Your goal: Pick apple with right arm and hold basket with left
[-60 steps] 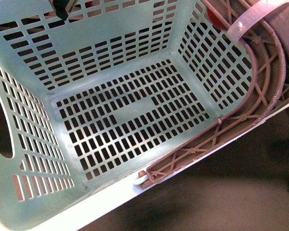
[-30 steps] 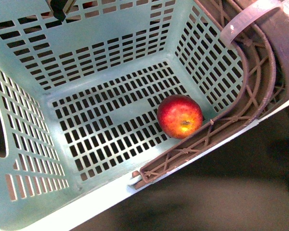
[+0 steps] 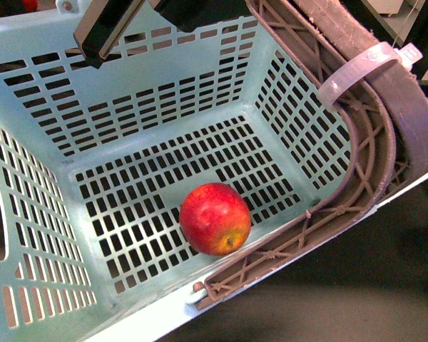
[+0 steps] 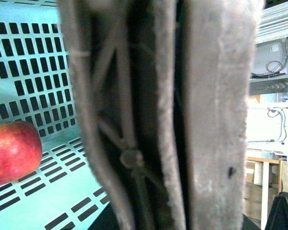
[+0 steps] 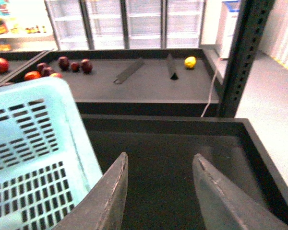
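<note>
Right gripper (image 5: 161, 158): jaws spread wide, empty, over a dark tray (image 5: 192, 139), with the basket (image 3: 164, 71) wall just beside one finger (image 5: 110, 201). Apple (image 3: 215, 218): on the basket floor, well apart from this gripper, close to the wall under the handle (image 3: 406, 121). Left gripper: only a black fingertip seen; the handle fills its wrist view, so its grip cannot be told.

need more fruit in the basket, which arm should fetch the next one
Right: its gripper is open and empty, facing the dark red fruits. The left wrist sits tight against the basket handle, likely holding it.
</note>
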